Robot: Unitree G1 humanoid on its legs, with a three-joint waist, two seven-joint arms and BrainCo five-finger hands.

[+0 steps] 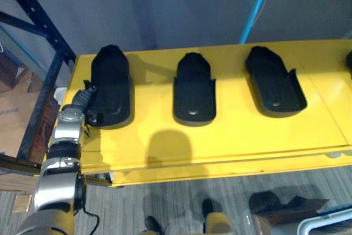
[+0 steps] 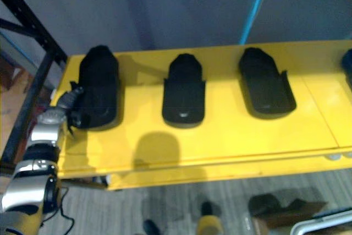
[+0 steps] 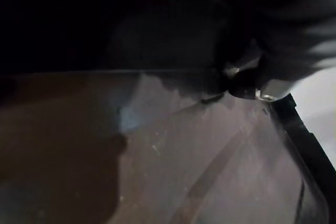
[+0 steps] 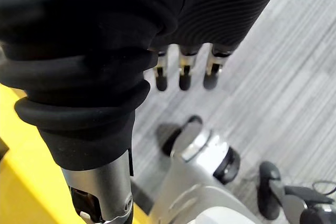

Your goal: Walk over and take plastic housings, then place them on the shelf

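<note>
Touching the leftmost plastic housing (image 1: pixel 113 75) at left of frame, left hand (image 1: pixel 88 104) sits at its near-left edge; grip cannot be told. Housing's long axis runs up-frame. Right hand (image 4: pixel 182 73) hangs slack-fingered.

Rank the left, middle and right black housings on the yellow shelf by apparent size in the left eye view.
Largest: left housing.
Then middle housing and right housing: about alike, not ranked.
</note>
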